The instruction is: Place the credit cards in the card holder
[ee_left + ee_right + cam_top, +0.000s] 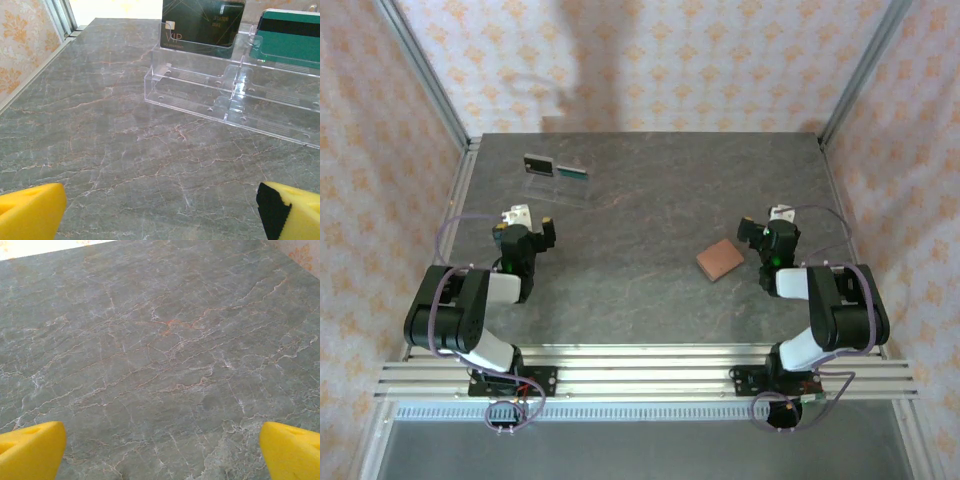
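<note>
The black card (pixel 202 22) stands upright in the back tier of the clear card holder (pixel 225 95), in its left compartment. It has a small white mark and pale lettering near its lower left corner. The teal card (pixel 290 37) stands upright in the same back tier, in the right compartment, just beside the black one, with a dark stripe across its upper part. The holder's lower tiers step down in front of both cards. Seen from above, the holder sits on the far left part of the grey marbled counter (pixel 650 200).

The red block (pixel 720 260) lies flat on the right half of the counter, well apart from the holder and turned at an angle to the counter's edges. From above it looks brownish red.

The left claw (pixel 532 222) sits on the near side of the holder, facing it and apart from it. Its jaws are spread wide and grip nothing; its yellow fingertips (pixel 30 212) sit at the bottom corners of the left wrist view with bare counter between them. The right claw (pixel 762 225) is near the red block, on the block's right and slightly farther back, not touching it. Its jaws are also spread wide and grip nothing, and its yellow fingertips (pixel 30 452) frame bare marbled surface.

Patterned wall panels (pixel 650 60) enclose the counter on three sides. An aluminium rail (pixel 650 370) along the near edge carries both arm bases.
</note>
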You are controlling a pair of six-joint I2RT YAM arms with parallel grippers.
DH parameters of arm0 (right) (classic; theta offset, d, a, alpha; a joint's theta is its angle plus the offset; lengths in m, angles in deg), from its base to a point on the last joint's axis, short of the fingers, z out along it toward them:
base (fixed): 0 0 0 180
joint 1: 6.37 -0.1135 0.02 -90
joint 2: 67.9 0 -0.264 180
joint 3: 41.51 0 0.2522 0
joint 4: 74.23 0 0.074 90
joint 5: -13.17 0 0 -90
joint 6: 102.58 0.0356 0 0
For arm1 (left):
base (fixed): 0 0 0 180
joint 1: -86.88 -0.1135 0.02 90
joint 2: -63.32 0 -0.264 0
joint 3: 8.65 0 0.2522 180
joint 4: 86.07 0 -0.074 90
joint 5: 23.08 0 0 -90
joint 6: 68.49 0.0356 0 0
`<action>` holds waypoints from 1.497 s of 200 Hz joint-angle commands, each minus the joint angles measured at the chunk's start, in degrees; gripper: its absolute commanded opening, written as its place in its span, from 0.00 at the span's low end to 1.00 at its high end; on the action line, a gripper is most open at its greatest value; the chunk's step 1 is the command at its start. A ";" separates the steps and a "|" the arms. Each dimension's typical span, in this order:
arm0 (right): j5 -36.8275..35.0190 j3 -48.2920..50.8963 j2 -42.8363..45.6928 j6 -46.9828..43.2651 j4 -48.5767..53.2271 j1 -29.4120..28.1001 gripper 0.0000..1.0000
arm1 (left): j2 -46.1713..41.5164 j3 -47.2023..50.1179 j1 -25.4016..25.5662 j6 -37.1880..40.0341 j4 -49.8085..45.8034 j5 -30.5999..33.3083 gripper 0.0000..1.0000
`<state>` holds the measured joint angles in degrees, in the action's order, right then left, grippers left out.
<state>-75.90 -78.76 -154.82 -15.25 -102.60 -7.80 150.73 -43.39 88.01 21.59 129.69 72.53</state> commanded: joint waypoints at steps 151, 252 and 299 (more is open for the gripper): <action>-0.49 -1.00 -0.28 -0.69 -1.64 0.29 0.99 | 0.45 -1.11 0.02 0.64 1.72 1.66 1.00; -5.94 -3.04 8.81 2.38 9.69 0.29 0.99 | -7.83 -1.33 -0.25 0.38 -5.51 1.42 1.00; -7.85 -18.75 18.45 28.43 49.51 0.29 0.99 | -25.91 -15.75 -0.16 -13.72 -47.95 -4.29 1.00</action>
<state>-83.37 -92.31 -138.82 -0.35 -73.05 -7.54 131.26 -51.06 88.01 17.83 106.15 71.74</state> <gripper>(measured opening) 0.993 0.998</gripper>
